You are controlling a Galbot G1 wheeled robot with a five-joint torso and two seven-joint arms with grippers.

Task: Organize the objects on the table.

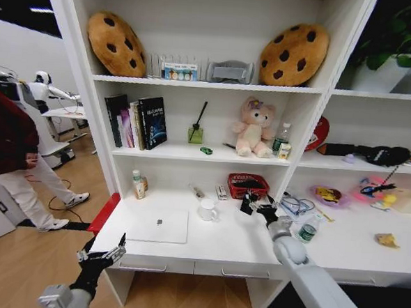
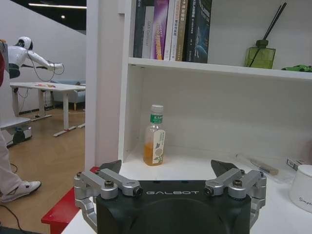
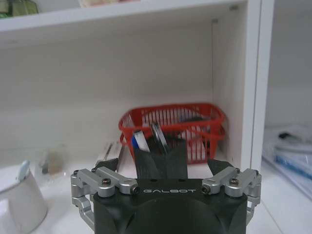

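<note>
Just before right claw (basket)

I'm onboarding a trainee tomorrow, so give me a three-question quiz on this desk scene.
1. True or false: the left claw, low off the table's front corner, is open.
2. The black pen cup near the right claw is in front of: A red basket; B teddy bear; C books.
3. Fill in: the white mug stands beside the closed silver ____.
Key: 1 true; 2 A; 3 laptop.
</note>
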